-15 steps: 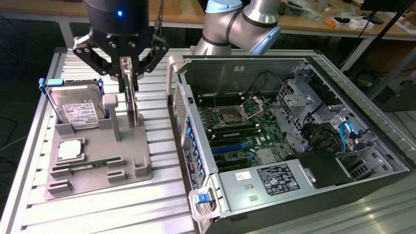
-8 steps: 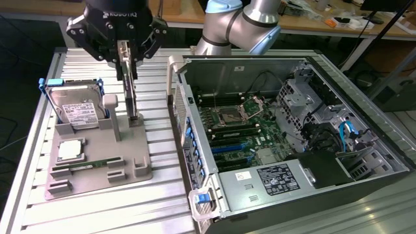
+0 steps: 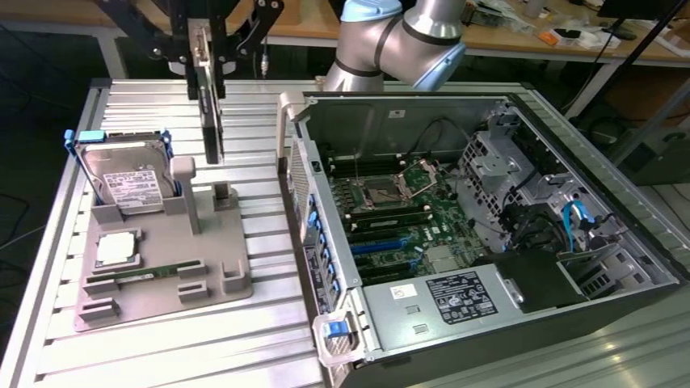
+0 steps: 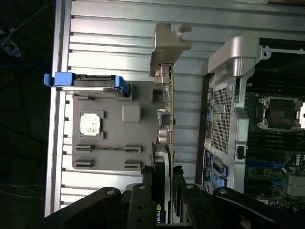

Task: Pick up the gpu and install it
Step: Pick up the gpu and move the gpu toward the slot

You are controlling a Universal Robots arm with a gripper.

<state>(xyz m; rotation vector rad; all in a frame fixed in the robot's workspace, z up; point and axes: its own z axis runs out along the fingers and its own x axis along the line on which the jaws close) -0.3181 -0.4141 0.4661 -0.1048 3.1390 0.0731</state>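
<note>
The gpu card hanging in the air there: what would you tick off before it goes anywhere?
1. Grip: the tool is shut on the gpu, clamped on both faces: ok.
2. Card upright: ok.
3. Card free of the grey holder, lower edge above its posts: ok.
4. Side of the computer case open, board exposed: ok.
5. Card over the case: not ok, it hangs over the holder, beside the case.
6. Cables clear of the slots: ok.
</note>
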